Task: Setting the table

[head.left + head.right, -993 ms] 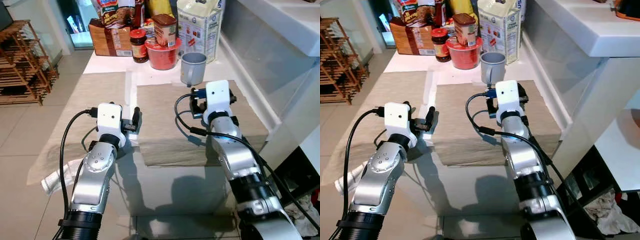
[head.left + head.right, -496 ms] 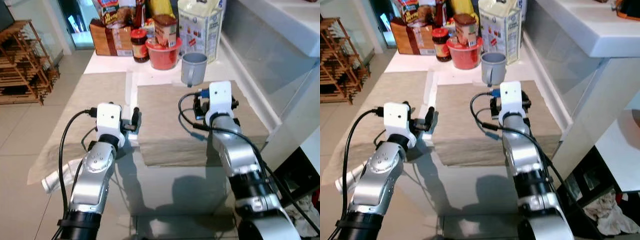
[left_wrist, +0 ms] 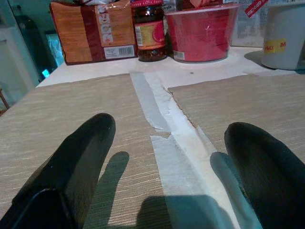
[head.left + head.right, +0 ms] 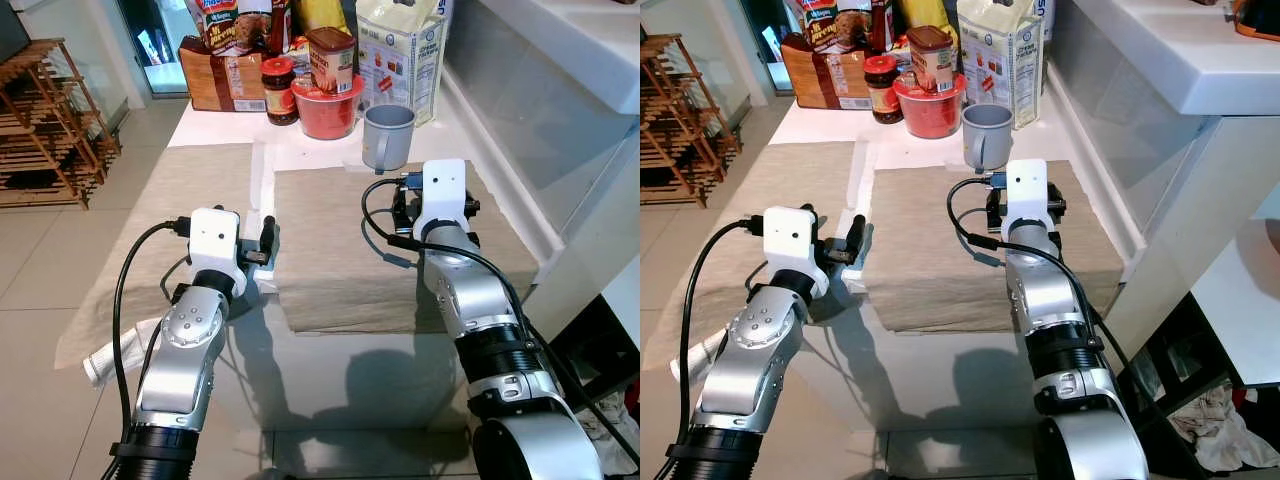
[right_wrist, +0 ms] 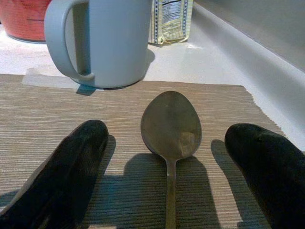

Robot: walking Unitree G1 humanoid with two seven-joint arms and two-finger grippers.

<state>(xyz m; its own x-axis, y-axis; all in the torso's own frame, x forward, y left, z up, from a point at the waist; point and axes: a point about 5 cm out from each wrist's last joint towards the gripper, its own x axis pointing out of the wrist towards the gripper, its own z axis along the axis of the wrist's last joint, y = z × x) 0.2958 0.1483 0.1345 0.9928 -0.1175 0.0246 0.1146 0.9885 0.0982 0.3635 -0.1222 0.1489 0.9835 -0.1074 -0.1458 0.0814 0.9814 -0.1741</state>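
Two beige placemats lie side by side on the white table: the left placemat and the right placemat. A grey mug stands just beyond the right one. A metal spoon lies on the right placemat, its bowl towards the mug. My right gripper hovers low over that mat, open, one finger on each side of the spoon and not touching it. Over the taped gap between the mats, my left gripper is open and holds nothing.
At the table's far end stand a red bowl, jars, a brown bag and a white carton. A white counter ledge runs along the right. A wooden rack stands on the left.
My right arm has shifted slightly right and forward, towards the mug. The left gripper has barely moved.
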